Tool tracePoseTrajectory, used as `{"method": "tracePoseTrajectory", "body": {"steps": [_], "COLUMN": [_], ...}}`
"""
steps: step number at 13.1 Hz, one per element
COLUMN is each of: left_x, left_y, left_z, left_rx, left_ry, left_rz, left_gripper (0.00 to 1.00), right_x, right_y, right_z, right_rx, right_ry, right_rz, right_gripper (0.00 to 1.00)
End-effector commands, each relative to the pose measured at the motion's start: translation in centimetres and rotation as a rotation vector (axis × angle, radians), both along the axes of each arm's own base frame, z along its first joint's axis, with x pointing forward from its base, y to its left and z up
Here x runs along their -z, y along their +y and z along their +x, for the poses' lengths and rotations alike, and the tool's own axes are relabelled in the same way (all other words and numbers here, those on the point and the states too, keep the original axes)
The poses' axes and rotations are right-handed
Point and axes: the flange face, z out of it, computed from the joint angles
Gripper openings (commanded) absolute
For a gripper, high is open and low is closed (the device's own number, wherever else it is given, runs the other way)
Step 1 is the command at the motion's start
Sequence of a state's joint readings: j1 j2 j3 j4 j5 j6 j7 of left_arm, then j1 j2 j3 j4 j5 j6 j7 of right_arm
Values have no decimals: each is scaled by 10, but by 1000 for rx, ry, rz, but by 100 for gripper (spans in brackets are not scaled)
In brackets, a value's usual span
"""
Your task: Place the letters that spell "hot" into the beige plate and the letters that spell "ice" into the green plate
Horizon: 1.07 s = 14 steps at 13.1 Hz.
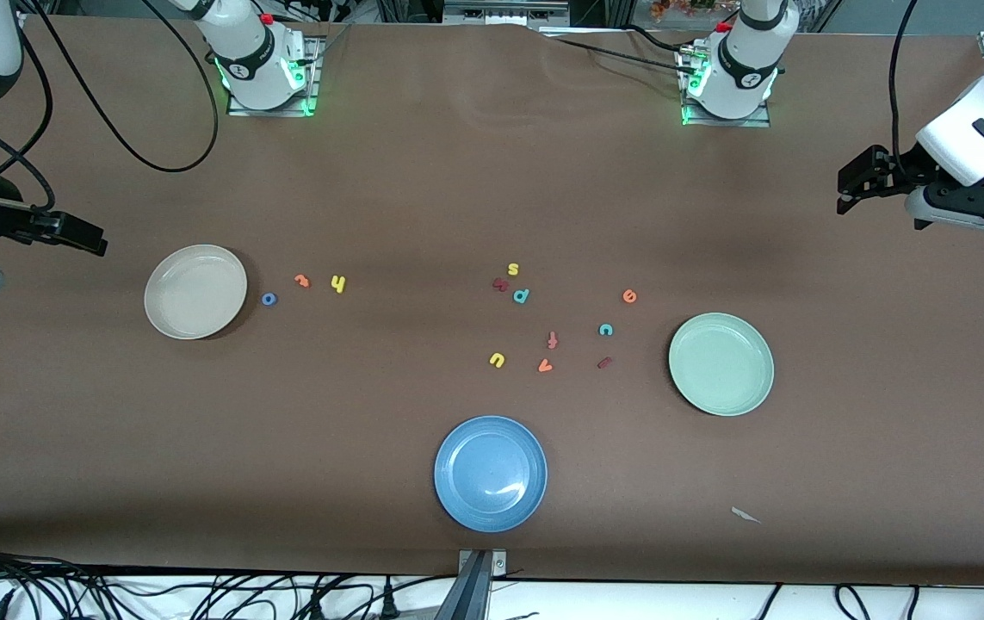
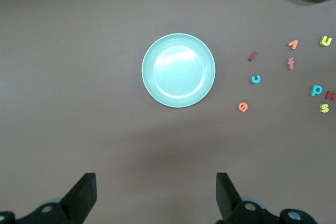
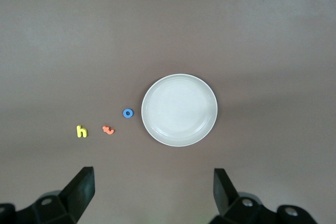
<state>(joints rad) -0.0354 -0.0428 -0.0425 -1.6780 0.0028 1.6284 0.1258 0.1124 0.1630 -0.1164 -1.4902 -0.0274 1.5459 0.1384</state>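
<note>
The left hand [image 1: 844, 185] hangs with fingers apart over the surface's left-arm end; the right hand [image 1: 91, 237], fingers also apart, hangs over the right-arm end. The beige plate [image 1: 195, 291] lies near that edge, with the blue o [image 1: 269, 299], orange t [image 1: 301, 280] and yellow h [image 1: 337, 283] beside it. The green plate [image 1: 720, 363] has the teal c [image 1: 605, 329], orange e [image 1: 629, 296] and dark red i [image 1: 604, 362] alongside.

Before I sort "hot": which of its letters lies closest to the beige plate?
The blue o, almost at the beige plate's rim; the orange t and yellow h lie farther out.
</note>
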Motion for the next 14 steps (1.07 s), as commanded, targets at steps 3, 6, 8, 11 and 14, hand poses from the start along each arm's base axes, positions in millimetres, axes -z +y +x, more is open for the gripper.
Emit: {"method": "tracePoseTrajectory", "body": {"steps": [3,6,8,11,14], "left_x": [-6,-5,-5,-5,-5], "left_y": [0,1,0,0,0], "left_z": [-4,-4,-4,-4,-4], "left_rx": [23,22,23,22,23], "left_ry": [0,3,3,3,3], "left_rz": [36,36,36,36,36], "left_gripper": [100,100,100,100,100], "right_x": [-5,-7,-8,-7,-6], "right_y": [3,15,19,20,19], "right_z": [-4,-3,-3,-5,-4], "right_rx": [-16,-29,-37,-40,-39], "right_ry": [-5,-13,-17,-3,-6], "right_rz": [1,0,-7,-8,-12], "right_gripper": [100,100,100,100,100]}}
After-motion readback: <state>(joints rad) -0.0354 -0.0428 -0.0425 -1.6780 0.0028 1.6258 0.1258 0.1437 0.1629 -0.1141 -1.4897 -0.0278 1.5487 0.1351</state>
